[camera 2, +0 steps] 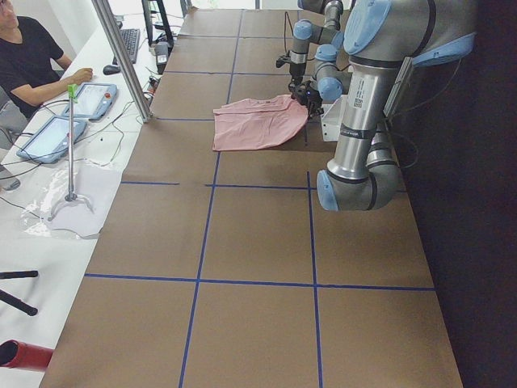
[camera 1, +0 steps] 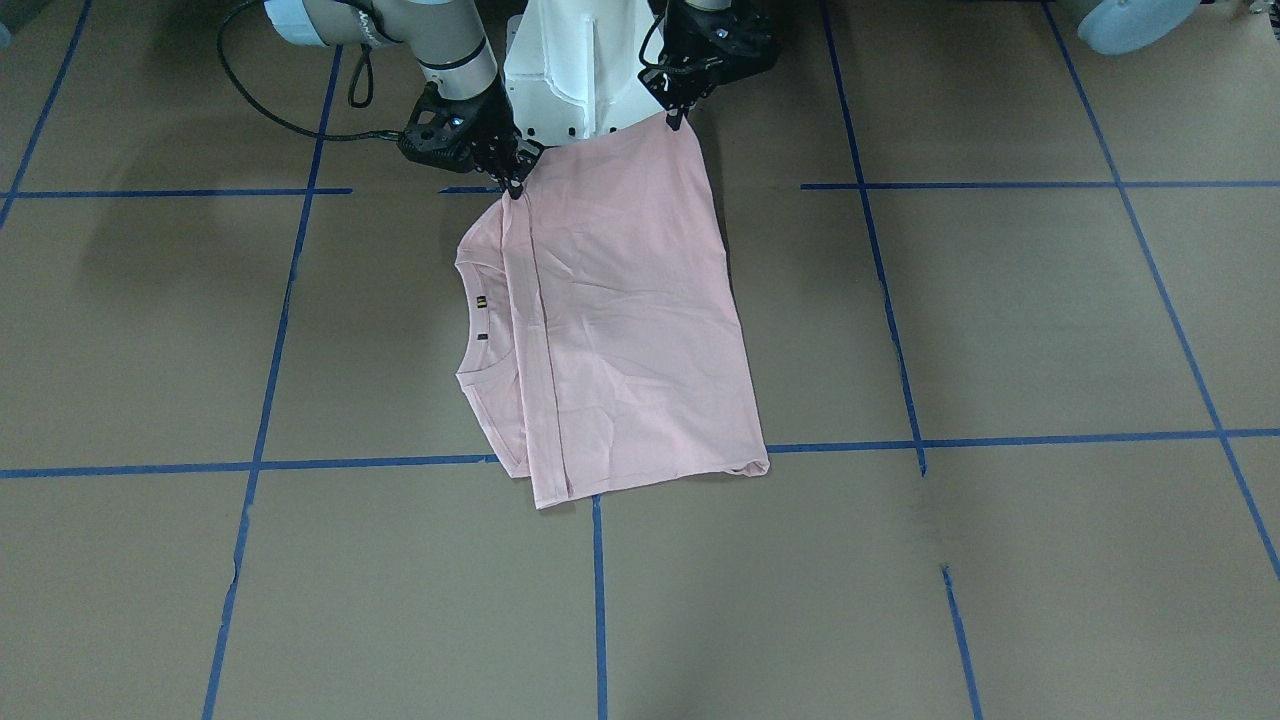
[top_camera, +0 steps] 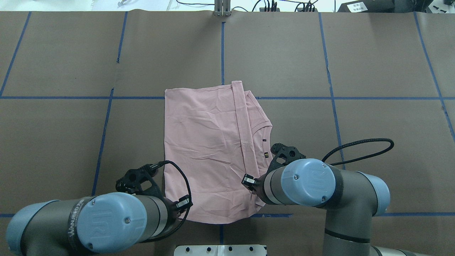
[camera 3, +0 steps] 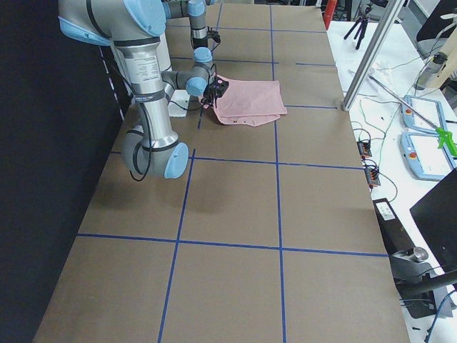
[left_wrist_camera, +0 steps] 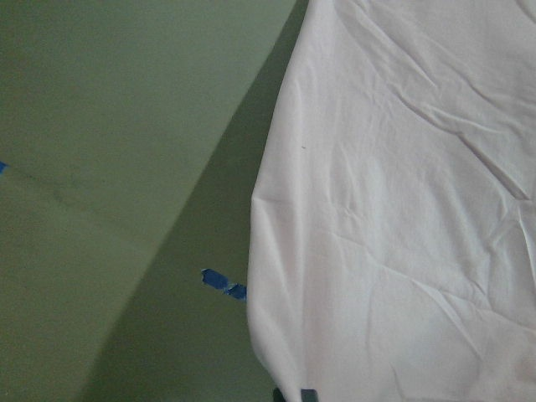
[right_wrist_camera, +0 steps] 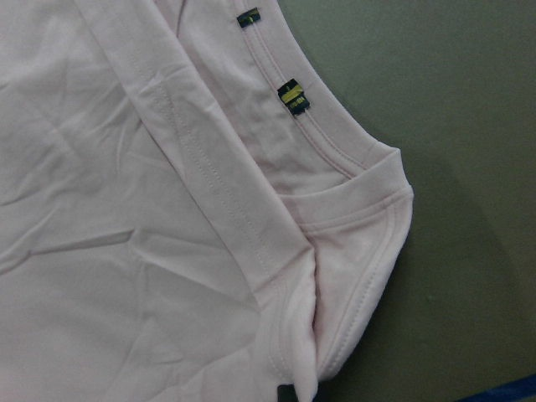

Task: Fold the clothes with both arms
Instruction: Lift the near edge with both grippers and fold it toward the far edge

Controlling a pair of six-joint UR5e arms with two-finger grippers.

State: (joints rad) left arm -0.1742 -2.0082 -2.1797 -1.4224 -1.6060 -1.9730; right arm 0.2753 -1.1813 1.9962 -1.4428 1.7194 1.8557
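Brown paper table (camera 1: 1000,320) crossed by blue tape (camera 1: 1000,185) holds the folded pink T-shirt (camera 1: 630,320) centrally, near the robot. The front camera shows the left gripper (camera 1: 676,120) and right gripper (camera 1: 515,188) each pinching its near edge; overhead, the wrists partly hide both grippers. The right wrist camera shows the collar tags (right_wrist_camera: 293,98) close up.

T-shirt (camera 1: 620,320) is showing plain pale pink; neck tag (right_wrist_camera: 293,98) is showing dark with a yellow-green mark. Table (camera 1: 1000,320) is reading flat brown, blue tape lines (camera 1: 1000,440) gridding it. Left arm (top_camera: 49,220) and right arm (top_camera: 350,192) are showing grey-silver, joint caps (top_camera: 307,182) light blue; left gripper (camera 1: 677,122) and right gripper (camera 1: 514,190) black.
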